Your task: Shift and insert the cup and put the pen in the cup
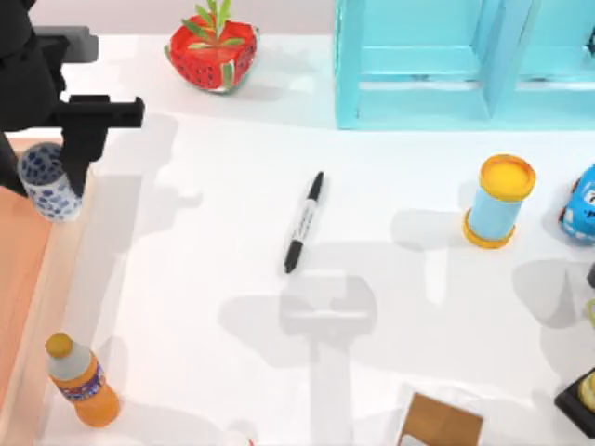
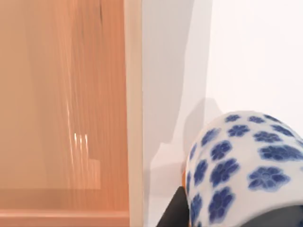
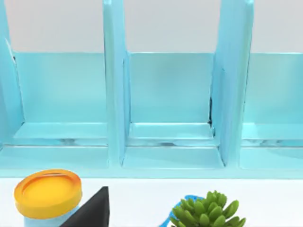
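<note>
From above, my left claw (image 1: 56, 172) sits at the table's (image 1: 372, 223) far left with the cup (image 1: 48, 182), beside the wooden tray (image 1: 19, 279). The pen (image 1: 304, 222) lies mid-table, the shelf unit (image 1: 446, 65) behind it, the cylinder (image 1: 500, 200) to its right.

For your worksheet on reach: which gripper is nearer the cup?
Left. The left gripper is at the cup, at the table's left edge; the right arm sits at the far right.

White table (image 1: 390, 353), turquoise shelf (image 1: 418, 65) along its far edge.
</note>
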Controlling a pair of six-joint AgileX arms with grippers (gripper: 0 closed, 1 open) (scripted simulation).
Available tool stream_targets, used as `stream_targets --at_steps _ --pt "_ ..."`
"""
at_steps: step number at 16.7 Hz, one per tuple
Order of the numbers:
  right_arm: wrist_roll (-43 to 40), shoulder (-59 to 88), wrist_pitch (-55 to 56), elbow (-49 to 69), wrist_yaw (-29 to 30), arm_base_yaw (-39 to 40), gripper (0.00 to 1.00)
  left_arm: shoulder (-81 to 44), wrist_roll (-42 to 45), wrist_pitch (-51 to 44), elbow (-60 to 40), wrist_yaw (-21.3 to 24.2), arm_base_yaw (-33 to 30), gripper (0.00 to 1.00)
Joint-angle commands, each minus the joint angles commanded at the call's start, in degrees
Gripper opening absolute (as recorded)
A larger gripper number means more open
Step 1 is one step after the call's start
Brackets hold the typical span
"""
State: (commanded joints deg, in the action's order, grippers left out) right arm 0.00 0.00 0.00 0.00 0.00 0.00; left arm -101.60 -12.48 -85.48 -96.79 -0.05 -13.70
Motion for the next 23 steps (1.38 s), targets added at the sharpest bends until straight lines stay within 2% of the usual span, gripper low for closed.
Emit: stream_targets --at_steps 3,11,17,23 --pt "0.0 0.0 0.0 0.0 0.0 0.0 1.0 -1.3 -0.6 1.1 0.3 0.0 -0.5 0.0" --pt "0.0 0.0 0.0 0.0 0.0 0.0 1.0 -14.0 -9.4 15.1 1.2 0.0 -9.7 0.0" --pt "0.0 0.0 0.0 0.0 0.0 0.0 1.0 -14.5 -9.5 16.3 2.1 0.1 -9.7 0.0" --pt "0.0 0.0 0.0 0.0 0.0 0.0 1.0 -16.3 -9.5 24.8 8.6 0.0 -9.8 0.0"
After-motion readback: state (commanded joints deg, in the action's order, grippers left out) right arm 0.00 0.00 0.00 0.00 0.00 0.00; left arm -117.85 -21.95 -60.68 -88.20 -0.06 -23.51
